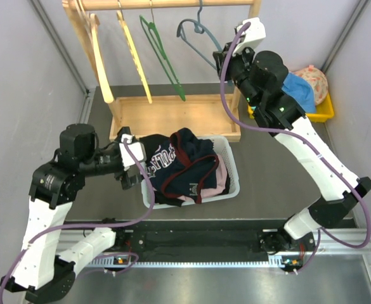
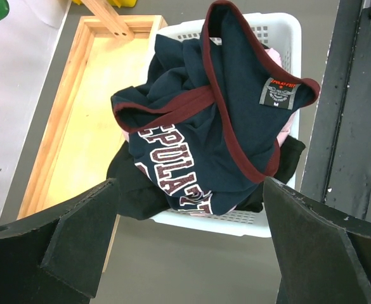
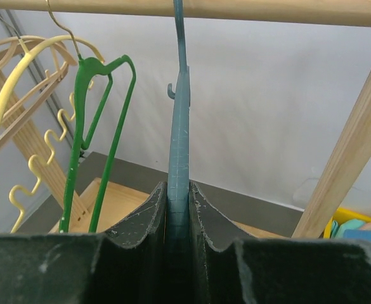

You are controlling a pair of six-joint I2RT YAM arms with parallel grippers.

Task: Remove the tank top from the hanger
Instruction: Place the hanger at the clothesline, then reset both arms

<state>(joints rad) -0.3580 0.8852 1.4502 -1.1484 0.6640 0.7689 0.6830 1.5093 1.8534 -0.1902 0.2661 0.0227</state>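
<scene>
Right wrist view: your right claw (image 3: 179,204) clamped on hanger (image 3: 180,126). Tank top (image 2: 217,126) in basket (image 2: 280,25), left claw (image 2: 188,190) apart. Open gently, keep hook on rod (image 3: 267,9).

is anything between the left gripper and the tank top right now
Nothing visible. The left gripper is open and faces the tank top, which lies uncovered on top in the white basket.
</scene>
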